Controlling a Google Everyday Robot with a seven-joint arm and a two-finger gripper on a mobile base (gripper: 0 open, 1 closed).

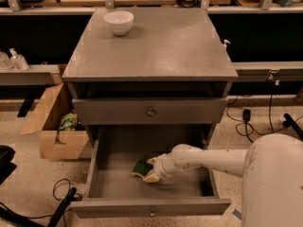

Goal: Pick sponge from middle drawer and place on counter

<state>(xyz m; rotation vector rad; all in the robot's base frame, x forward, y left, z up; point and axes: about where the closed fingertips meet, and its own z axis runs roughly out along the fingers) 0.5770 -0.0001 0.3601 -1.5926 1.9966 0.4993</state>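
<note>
The middle drawer [113,183] is pulled wide open at the bottom of the grey cabinet. The sponge [140,167], dark green on top with yellow foam below, lies on the drawer floor near the middle. My gripper [150,171] reaches in from the right on a white arm and is right at the sponge's right edge, partly covering it. The counter [165,41] is the flat grey top of the cabinet above.
A white bowl [119,21] stands at the counter's back left. A closed drawer front with a knob [150,111] sits above the open drawer. A cardboard box [57,126] is on the floor to the left. Cables [255,122] lie on the floor at right.
</note>
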